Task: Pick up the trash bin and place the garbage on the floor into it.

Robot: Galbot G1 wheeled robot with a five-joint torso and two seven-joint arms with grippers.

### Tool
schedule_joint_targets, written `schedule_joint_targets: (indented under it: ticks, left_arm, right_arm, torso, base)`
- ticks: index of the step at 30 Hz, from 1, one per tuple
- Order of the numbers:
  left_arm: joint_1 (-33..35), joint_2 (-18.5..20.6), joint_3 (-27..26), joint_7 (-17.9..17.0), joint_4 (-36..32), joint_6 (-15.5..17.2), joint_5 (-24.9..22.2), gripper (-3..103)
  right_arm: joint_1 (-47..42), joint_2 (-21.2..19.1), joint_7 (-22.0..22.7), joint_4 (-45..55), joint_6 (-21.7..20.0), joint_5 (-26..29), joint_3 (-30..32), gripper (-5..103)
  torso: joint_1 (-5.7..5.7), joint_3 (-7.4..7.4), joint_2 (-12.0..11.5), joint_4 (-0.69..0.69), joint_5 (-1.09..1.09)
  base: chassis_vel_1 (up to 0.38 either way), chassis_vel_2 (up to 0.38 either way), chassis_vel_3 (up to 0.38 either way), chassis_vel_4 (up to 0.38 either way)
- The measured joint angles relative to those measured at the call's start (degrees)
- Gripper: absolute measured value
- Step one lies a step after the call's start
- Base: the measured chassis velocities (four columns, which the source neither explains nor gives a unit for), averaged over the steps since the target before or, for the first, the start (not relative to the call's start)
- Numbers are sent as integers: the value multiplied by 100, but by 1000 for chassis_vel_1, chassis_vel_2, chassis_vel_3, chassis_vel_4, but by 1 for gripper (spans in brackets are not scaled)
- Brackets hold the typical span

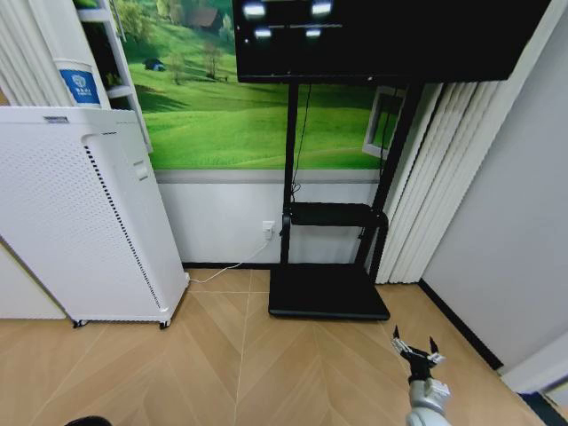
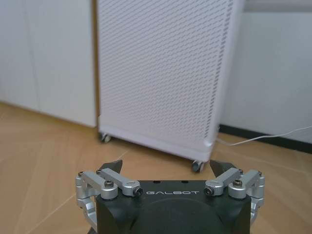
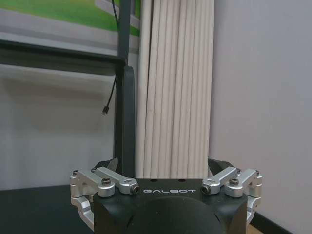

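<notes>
The trash bin and the garbage are out of view. The floor (image 1: 240, 355) is light tan wood in a chevron pattern. My right gripper (image 1: 414, 344) hangs low at the lower right of the head view, just off the TV stand's base. It is open and holds nothing. In the right wrist view the right gripper (image 3: 162, 165) points at white vertical blinds and a grey wall. In the left wrist view the left gripper (image 2: 165, 165) is open and empty, low over the floor (image 2: 44, 161), and faces the white appliance.
A tall white perforated appliance (image 1: 80, 213) on casters stands at the left, with a white cable (image 1: 226, 266) running to a wall socket. The black TV stand base (image 1: 328, 291) lies ahead, under a screen. Vertical blinds (image 1: 426, 177) and a grey wall close off the right.
</notes>
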Motion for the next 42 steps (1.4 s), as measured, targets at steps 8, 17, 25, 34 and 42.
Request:
schedule_joint_targets:
  ticks: [8, 17, 25, 34, 42]
  left_arm:
    - [-95, 364, -143, 385, -1273, 50, 576, 100]
    - [-799, 1227, 956, -675, -2285, 924, 1163, 100]
    - [-986, 1036, 1502, -1150, -2907, 1286, 1647, 100]
    - [-1094, 945, 1766, -1319, -2949, 1364, 1676, 100]
    - [-1205, 920, 1852, -1343, -2889, 1482, 1673, 100]
  right_arm:
    - [-638, -123, -1019, 1062, -218, -206, 319, 100]
    - [-1687, 74, -1730, 2825, -1042, -294, 322, 100]
    - [-1983, 211, -1425, 3968, -1857, -359, -427, 100]
    - [-2212, 445, -1382, 4132, -1732, -665, -560, 100]
    - [-2231, 441, -1348, 4152, -1740, -659, -498, 100]
  torso:
    - [0, 0, 0, -2, 0]
    - [0, 0, 0, -3, -3]
    - [0, 0, 0, 3, 0]
    - [0, 0, 0, 1, 0]
    - [0, 0, 0, 0, 0]
  base:
    - [0, 0, 0, 0]
    - [0, 0, 0, 0]
    - [0, 0, 0, 0]
    - [0, 0, 0, 0]
    - [0, 0, 0, 0]
